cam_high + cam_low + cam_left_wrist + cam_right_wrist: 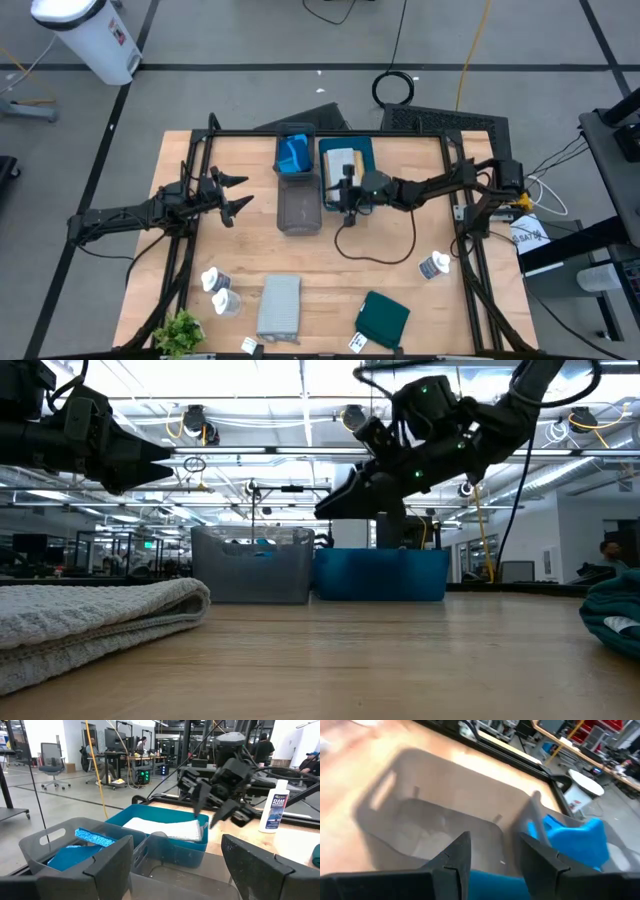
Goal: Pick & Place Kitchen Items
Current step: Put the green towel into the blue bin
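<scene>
The right gripper [346, 196] hangs over the seam between the grey tray [298, 210] and the teal tray [347, 172], fingers parted with nothing between them. The left gripper [236, 194], at nine o'clock of the trays, is released too. A ribbed grey cloth [279, 306] and dark teal cloth [382, 319] lie at the bench's [340, 270] six o'clock edge; one bottle [434, 265] label reads "Clear Plastic Restorer". A blue sponge [293, 152] sits in the rear grey bin [282, 160].
</scene>
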Robot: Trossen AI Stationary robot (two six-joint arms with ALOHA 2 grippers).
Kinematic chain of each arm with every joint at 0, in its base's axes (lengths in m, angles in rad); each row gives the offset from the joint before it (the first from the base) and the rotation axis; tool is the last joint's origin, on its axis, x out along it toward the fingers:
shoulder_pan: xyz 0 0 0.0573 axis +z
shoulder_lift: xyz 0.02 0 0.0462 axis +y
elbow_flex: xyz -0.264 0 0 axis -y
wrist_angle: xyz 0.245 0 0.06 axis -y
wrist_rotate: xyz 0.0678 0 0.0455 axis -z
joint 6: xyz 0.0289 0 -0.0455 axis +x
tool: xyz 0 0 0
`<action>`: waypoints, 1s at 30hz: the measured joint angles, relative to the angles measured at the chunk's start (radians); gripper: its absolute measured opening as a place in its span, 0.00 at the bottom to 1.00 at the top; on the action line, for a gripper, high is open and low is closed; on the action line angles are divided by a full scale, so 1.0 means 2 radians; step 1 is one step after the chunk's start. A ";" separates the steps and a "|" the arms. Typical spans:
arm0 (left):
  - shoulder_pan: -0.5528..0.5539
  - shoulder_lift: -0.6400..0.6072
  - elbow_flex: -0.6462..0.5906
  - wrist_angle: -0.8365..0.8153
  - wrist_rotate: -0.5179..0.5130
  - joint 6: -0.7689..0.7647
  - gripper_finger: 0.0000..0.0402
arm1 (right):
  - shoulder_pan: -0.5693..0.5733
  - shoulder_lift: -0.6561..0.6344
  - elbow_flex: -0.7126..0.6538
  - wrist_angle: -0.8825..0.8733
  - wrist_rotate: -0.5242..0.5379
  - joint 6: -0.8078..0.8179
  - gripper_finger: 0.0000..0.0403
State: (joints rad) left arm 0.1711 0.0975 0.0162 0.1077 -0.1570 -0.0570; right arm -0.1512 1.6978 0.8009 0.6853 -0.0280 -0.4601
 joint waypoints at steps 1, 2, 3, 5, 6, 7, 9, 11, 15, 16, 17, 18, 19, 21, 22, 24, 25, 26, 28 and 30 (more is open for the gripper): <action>0.000 0.000 0.000 0.000 0.000 0.000 0.77 | 0.007 0.000 0.000 0.000 0.000 0.006 0.32; 0.000 0.000 0.000 0.000 0.000 0.000 0.77 | 0.016 0.000 0.000 0.000 0.000 0.013 0.32; 0.000 0.000 0.000 0.000 0.000 0.000 0.77 | 0.023 0.000 0.000 0.000 0.000 0.020 0.32; 0.000 0.000 0.000 0.000 0.000 0.000 0.77 | 0.041 0.000 0.000 0.000 0.000 0.032 0.32; 0.000 0.000 0.000 0.000 0.000 0.000 0.77 | 0.050 0.000 0.000 0.000 0.000 0.037 0.32; 0.000 0.000 0.000 0.000 0.000 0.000 0.77 | 0.060 0.000 0.000 0.000 0.000 0.041 0.32; 0.000 0.000 0.000 0.000 0.000 0.000 0.77 | 0.080 -0.007 0.000 -0.005 0.000 0.044 0.32; 0.000 0.000 0.000 0.000 0.000 0.000 0.77 | 0.102 -0.017 0.000 -0.002 0.000 0.052 0.32; 0.000 0.000 0.000 0.000 0.000 0.000 0.77 | 0.146 -0.055 0.000 -0.014 0.003 0.083 0.32; 0.000 0.000 0.000 0.000 0.000 0.000 0.77 | 0.157 -0.067 0.000 -0.019 0.003 0.094 0.32; 0.000 0.000 0.000 0.000 0.000 0.000 0.77 | 0.168 -0.078 0.000 -0.024 0.003 0.104 0.32; 0.000 0.000 0.000 0.000 0.000 0.000 0.77 | 0.179 -0.088 0.000 -0.029 0.003 0.115 0.32; 0.000 0.000 0.000 0.000 0.000 0.000 0.77 | 0.189 -0.098 0.000 -0.037 0.003 0.128 0.32; 0.000 0.000 0.000 0.000 0.000 0.000 0.77 | 0.211 -0.118 0.000 -0.056 0.001 0.152 0.32; 0.000 0.000 0.000 0.000 0.000 0.000 0.77 | 0.222 -0.127 0.000 -0.068 0.001 0.163 0.32; 0.000 0.000 0.000 0.000 0.000 0.000 0.77 | 0.242 -0.145 0.000 -0.099 0.000 0.184 0.32; 0.000 0.000 0.000 0.000 0.000 0.000 0.77 | 0.252 -0.152 0.000 -0.111 0.000 0.194 0.32; 0.000 0.000 0.000 0.000 0.000 0.000 0.77 | 0.260 -0.159 0.000 -0.126 0.000 0.203 0.32; 0.000 0.000 0.000 0.000 0.000 0.000 0.77 | 0.277 -0.171 0.000 -0.160 0.000 0.222 0.32; 0.000 0.000 0.000 0.000 0.000 0.000 0.77 | 0.292 -0.177 0.000 -0.190 0.000 0.239 0.32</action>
State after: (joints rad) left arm 0.1712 0.0978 0.0158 0.1077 -0.1570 -0.0570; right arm 0.4324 1.3439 0.8007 0.3060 -0.0277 0.0187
